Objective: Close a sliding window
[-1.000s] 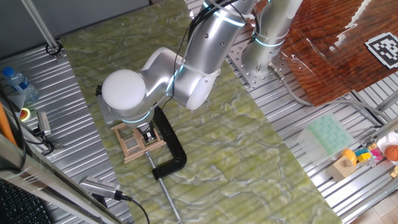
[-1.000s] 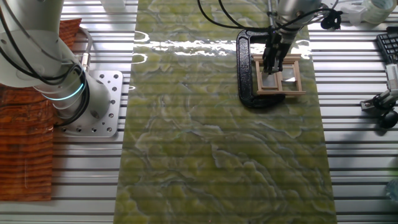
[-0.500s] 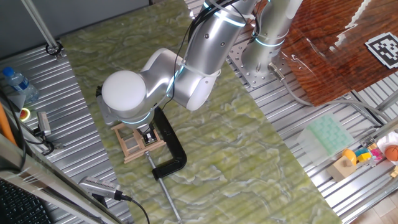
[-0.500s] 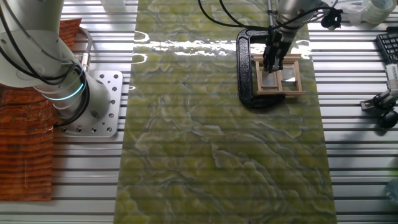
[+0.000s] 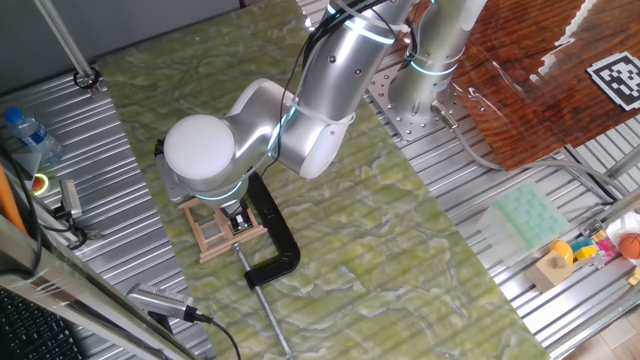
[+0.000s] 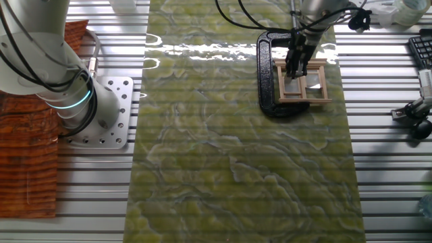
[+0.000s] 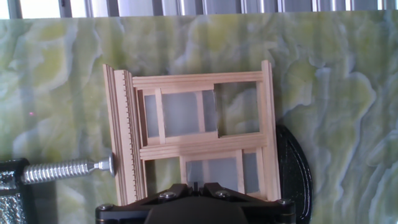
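The sliding window [image 7: 199,146] is a small pale wooden frame lying flat on the green mat, held by a black C-clamp [image 5: 275,235] whose metal screw [image 7: 62,169] presses on its left side. In the hand view the upper sash sits to the left and leaves a bare opening at the upper right, while the lower sash sits to the right. The window also shows in both fixed views [image 5: 215,232] [image 6: 304,84]. My gripper [image 7: 198,185] stands straight down on the window's lower sash, with the fingers together; it also shows in both fixed views [image 5: 238,218] [image 6: 295,67].
The arm's base [image 6: 101,115] is bolted at the mat's side. A water bottle [image 5: 25,135] and tools lie on the ribbed metal table beyond the window. A green tray [image 5: 525,215] and coloured toys [image 5: 590,250] lie at the far side.
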Controlling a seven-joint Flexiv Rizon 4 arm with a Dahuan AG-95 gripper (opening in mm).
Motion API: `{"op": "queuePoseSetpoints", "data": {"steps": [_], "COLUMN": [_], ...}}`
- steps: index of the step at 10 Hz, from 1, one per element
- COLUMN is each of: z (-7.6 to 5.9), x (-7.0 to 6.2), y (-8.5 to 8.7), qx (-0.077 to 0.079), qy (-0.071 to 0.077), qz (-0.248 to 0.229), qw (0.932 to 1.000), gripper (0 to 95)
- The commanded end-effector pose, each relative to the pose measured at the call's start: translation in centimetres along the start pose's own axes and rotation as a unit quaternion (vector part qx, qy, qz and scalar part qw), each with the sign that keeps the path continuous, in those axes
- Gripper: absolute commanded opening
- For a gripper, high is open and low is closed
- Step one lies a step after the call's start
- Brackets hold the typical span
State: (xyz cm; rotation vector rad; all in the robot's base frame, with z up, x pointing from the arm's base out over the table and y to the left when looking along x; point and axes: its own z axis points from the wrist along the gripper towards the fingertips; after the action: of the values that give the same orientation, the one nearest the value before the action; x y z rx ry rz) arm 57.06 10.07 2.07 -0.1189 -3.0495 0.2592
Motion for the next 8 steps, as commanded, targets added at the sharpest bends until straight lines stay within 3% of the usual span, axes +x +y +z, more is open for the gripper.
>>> {"op": "queuePoseSetpoints", "data": {"steps": [1, 8], "z": [-0.02, -0.07], "x": [-0.01, 0.03], "y": [0.01, 0.2], "qx": [0.0, -0.001], "qy": [0.0, 0.0], "qz": [0.0, 0.001], "qw": [1.0, 1.0], "gripper": [0.0, 0.0]}}
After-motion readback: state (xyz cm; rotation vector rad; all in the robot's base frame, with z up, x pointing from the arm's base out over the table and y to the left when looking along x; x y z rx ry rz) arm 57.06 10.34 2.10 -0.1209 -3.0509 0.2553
